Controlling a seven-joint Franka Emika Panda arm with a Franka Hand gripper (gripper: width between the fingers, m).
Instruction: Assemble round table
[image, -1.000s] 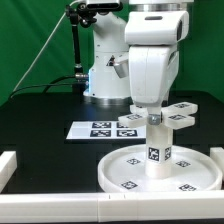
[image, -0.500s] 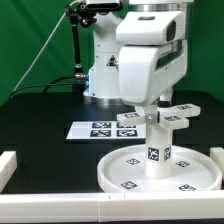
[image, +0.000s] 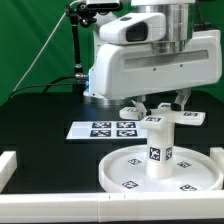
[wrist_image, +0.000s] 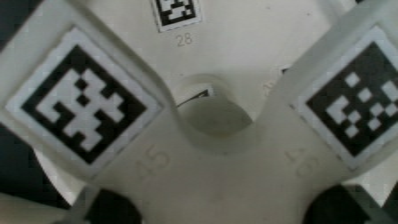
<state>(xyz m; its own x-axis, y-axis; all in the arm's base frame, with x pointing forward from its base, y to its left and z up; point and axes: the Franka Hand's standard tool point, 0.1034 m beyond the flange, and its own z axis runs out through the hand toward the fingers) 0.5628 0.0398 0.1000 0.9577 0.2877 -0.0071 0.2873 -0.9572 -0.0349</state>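
Note:
The large round disc (image: 118, 172) lies flat at the front of the black table. The short thick cylinder (image: 160, 150) stands upright in its hub. The four-lobed cross piece (image: 166, 119) sits on top of the cylinder. My gripper (image: 162, 108) is right over the cross piece, with a finger on each side of its middle, and looks shut on it. In the wrist view the cross piece (wrist_image: 214, 110) fills the picture with its tagged lobes. The gripper (wrist_image: 231, 205) has a dark fingertip (wrist_image: 107, 206) at each side of the piece.
The marker board (image: 104, 129) lies behind the disc toward the exterior view's left. White rails (image: 22, 162) edge the table at the left and along the front (image: 90, 208). The arm's base (image: 98, 72) stands at the back.
The hand has turned about its vertical axis over the cylinder, so its wide side now faces the exterior camera. The cross piece's lobes have turned with it. Disc and cylinder stay put.

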